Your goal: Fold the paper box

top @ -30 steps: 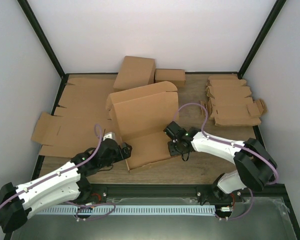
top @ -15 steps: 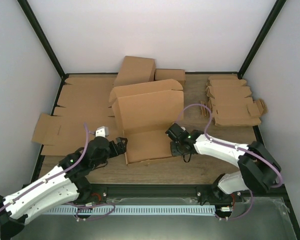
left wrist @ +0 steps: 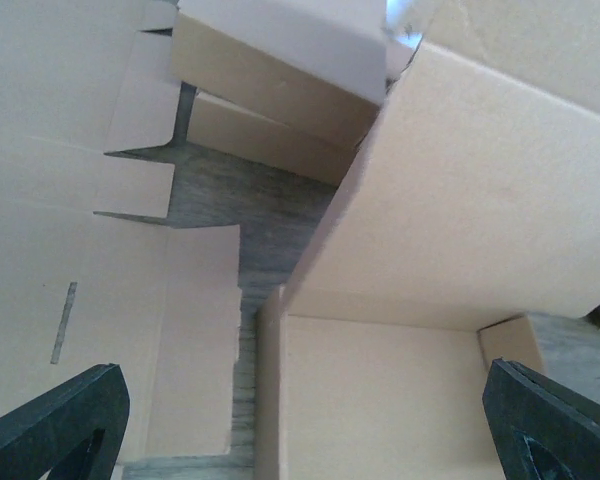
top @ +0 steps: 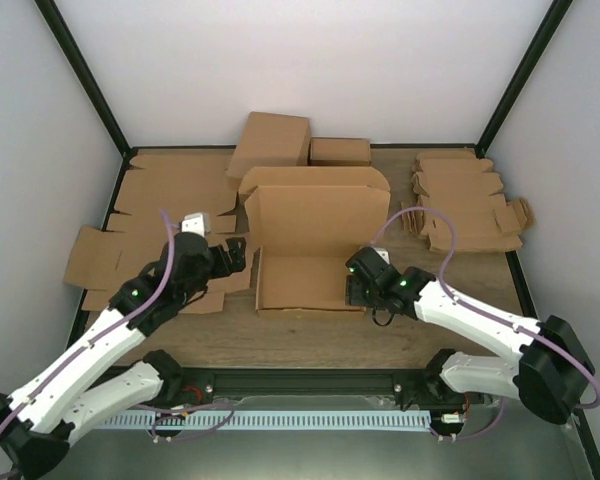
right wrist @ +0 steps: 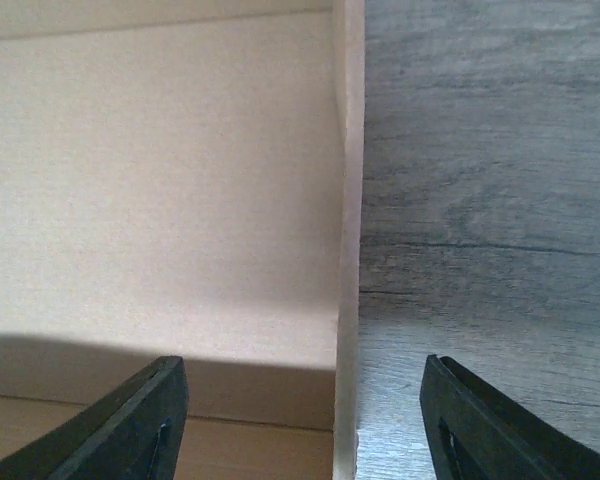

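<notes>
Turned square since before, the paper box (top: 315,215) sits mid-table, its lid upright on the far side. The left gripper (top: 235,258), spread wide and empty, hangs just left of it over flat blanks (top: 165,195). The right gripper (top: 358,286), jaws apart, straddles the box's right wall; notched blanks (top: 463,200) lie far right.

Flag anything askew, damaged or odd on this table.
Two things. The stack of notched blanks at the far right is ragged, with pieces fanned out unevenly. A flat blank juts past the left edge of the table. The paper box shows no tears.
</notes>
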`<state>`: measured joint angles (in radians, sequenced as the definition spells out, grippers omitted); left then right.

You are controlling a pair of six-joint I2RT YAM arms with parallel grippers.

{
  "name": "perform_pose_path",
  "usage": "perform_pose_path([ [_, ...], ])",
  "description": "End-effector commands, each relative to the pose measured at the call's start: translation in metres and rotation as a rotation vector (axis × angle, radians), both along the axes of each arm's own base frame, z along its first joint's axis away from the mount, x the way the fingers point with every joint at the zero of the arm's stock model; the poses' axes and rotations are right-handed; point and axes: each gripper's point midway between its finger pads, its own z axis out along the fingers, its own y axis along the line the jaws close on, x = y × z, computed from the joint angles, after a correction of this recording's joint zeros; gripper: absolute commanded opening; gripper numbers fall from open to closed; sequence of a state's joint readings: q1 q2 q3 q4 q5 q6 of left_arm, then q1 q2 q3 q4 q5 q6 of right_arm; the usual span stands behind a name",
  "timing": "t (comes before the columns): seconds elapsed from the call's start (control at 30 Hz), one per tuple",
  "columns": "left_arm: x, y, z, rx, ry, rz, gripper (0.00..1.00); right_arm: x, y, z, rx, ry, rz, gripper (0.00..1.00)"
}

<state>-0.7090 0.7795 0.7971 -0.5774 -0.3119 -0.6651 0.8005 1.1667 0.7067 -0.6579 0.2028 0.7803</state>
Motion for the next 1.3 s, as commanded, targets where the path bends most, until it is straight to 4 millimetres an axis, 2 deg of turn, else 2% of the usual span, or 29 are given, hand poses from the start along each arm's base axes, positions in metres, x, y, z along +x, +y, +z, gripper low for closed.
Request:
perform_pose_path([
  [0.0,0.015,-0.011,0.0,0.064,-0.006,-0.104,1.0,0.012,0.003,0.027,0.06,-0.075,0.008,0.67],
  [0.13,0.028,-0.021,0.011,0.114,-0.058,-0.149,1.0,0.031,0.005,0.065,0.168,-0.159,0.102,0.67],
  [0.33,0.044,-0.033,0.032,0.139,-0.145,-0.19,0.94,0.069,-0.029,0.13,0.254,-0.36,0.097,0.7],
  [0.47,0.071,-0.034,0.025,0.112,-0.066,-0.195,0.89,0.096,-0.05,0.169,0.352,-0.472,0.089,0.84],
  [0.57,0.085,-0.036,0.03,0.095,-0.047,-0.222,0.9,0.111,-0.059,0.189,0.393,-0.538,0.102,0.98],
  [0.6,0.089,-0.036,0.033,0.097,-0.054,-0.227,0.91,0.116,-0.061,0.193,0.386,-0.555,0.109,1.0],
  [0.73,0.1,-0.032,0.043,0.102,-0.09,-0.215,0.96,0.141,-0.065,0.195,0.316,-0.571,0.126,1.0],
  [0.83,0.108,-0.032,0.042,0.116,-0.088,-0.207,0.95,0.16,-0.07,0.193,0.281,-0.605,0.097,0.99],
  [0.93,0.113,-0.038,0.041,0.119,-0.087,-0.23,0.89,0.168,-0.069,0.195,0.251,-0.638,0.134,0.97],
  [1.07,0.119,-0.045,0.036,0.144,-0.083,-0.266,0.83,0.173,-0.054,0.194,0.26,-0.637,0.254,0.94],
  [1.27,0.133,-0.045,0.026,0.182,-0.061,-0.244,0.64,0.182,-0.047,0.185,0.266,-0.622,0.295,0.88],
])
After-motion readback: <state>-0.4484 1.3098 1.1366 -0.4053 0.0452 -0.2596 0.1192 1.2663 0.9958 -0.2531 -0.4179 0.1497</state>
